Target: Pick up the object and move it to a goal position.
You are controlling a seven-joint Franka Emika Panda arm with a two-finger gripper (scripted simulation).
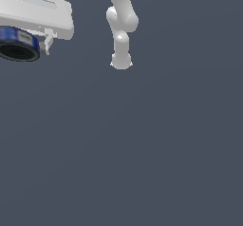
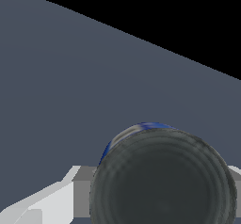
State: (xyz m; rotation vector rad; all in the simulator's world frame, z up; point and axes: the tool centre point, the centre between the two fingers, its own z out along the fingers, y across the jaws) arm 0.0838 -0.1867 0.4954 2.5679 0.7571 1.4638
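From the exterior view I see the gripper (image 1: 35, 47) up at about ten o'clock in the frame, its broad white body cut off by the top and left edges. Hanging under it, right at the left edge, is the object (image 1: 19, 43): a short black disc with a blue label band and a pale patch on the band. It is tilted, so I look partly into its dark round face. One pale finger (image 1: 48, 41) shows pressed against the disc's side nearest the frame's centre; the other finger I cannot make out, since the disc and the frame edge hide that side. The disc is clear of the floor (image 1: 142, 163), a plain grey-blue surface filling the rest of the picture. At twelve o'clock, a little right of the gripper and apart from it, stands the white arm (image 1: 121, 30), its jointed links narrowing to a rounded base on the floor.

In the wrist view the object (image 2: 162, 180) fills the area around five o'clock, its dark grey round face turned straight to the camera, with a sliver of blue band at its upper rim. Grey-white finger parts (image 2: 82, 190) sit tight against both flanks of it, so I read the pincer as pinching the disc. Beyond it the floor (image 2: 70, 77) slopes away to a black background.
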